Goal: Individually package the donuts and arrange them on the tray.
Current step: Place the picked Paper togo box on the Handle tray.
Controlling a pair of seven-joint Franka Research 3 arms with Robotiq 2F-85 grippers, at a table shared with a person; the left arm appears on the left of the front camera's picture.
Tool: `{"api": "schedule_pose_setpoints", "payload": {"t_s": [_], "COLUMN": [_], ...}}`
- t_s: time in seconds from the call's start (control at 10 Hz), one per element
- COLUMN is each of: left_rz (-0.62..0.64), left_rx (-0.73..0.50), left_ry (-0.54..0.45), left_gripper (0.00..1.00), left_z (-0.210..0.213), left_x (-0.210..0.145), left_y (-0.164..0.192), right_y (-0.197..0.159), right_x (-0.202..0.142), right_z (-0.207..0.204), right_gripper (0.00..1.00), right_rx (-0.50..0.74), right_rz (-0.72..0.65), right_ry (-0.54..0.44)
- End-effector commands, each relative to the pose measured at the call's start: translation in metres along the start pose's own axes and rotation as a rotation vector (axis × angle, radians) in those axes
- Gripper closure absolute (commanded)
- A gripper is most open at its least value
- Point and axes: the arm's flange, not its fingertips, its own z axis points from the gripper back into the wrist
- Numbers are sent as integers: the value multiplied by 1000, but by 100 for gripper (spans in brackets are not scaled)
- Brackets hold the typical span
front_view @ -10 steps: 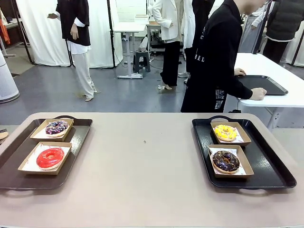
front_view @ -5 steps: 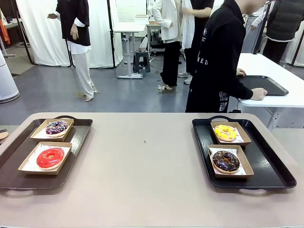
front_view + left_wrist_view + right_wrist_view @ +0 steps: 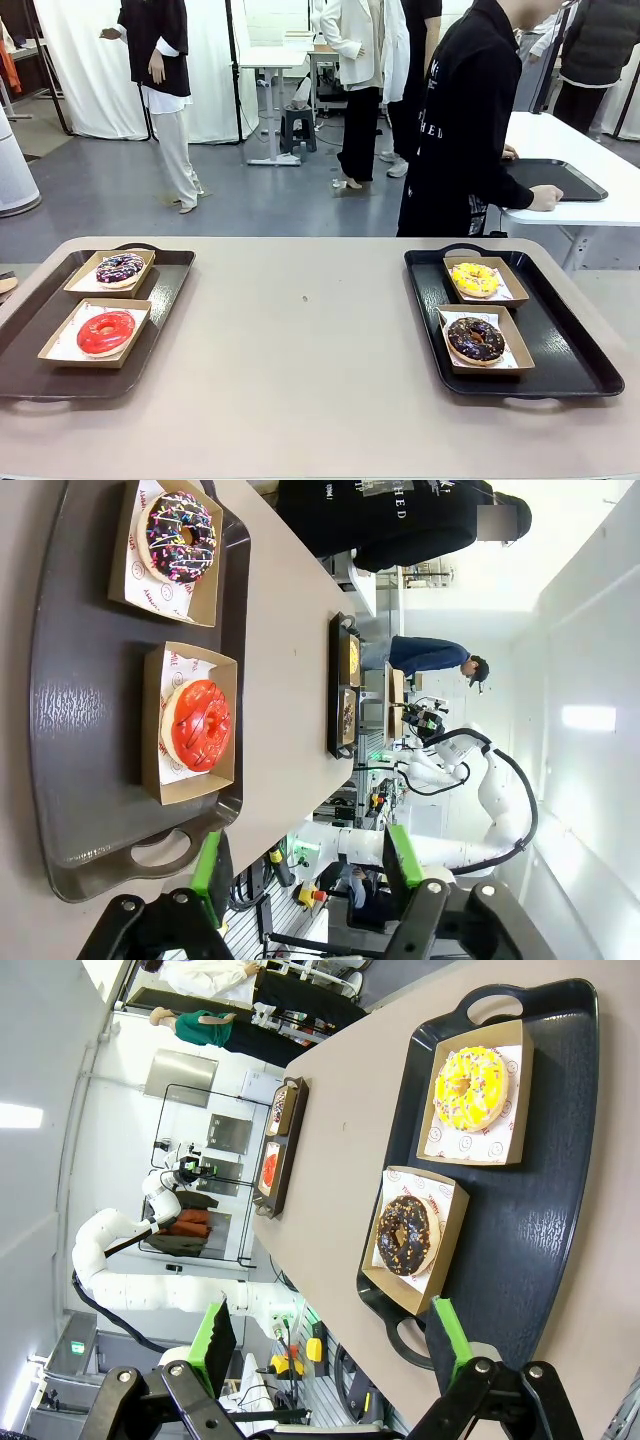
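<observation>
Donuts are already sat in open cardboard boxes, two per tray. On the left tray [image 3: 40,345] the purple sprinkled donut [image 3: 119,267] is boxed at 12 o'clock and the red donut [image 3: 105,332] at 6 o'clock; on the right tray [image 3: 570,350] the yellow donut [image 3: 474,279] is at 12 and the chocolate donut [image 3: 475,339] at 6. The worktop [image 3: 300,340] between the trays is bare.

Both pincers are held back off the trays with nothing in them: the left pincer [image 3: 305,865] is spread apart in its wrist view, the right pincer [image 3: 330,1338] is spread wide too.

Stuff that could bite from here, judged not seen:
- The boxes look light and shallow, so a box could be shoved across the slick tray instead of gripped if a finger lands on the wall.
- The red glaze looks glossy, probably sticky; it could get smeared if the pads come down inside the rim.
- The two boxes on each tray sit near each other, so one could be knocked while the other is being handled.
- A person [image 3: 465,120] stands at the far side, turned to another table, so no handover should be counted on.
</observation>
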Motion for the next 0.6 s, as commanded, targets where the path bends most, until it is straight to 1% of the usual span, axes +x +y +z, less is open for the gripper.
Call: {"api": "schedule_pose_setpoints", "payload": {"t_s": [0.0,0.5], "left_rz": [1,1], "left_rx": [0,0], "left_ry": [-6,-6], "left_gripper": [21,21], "left_z": [2,2], "left_x": [0,0], "left_y": [1,1], "right_y": [1,1], "right_x": [-1,-1], "right_z": [-1,-1], "right_gripper": [0,0], "right_rx": [7,7], "right_rz": [1,1], "right_ry": [-1,-1]}}
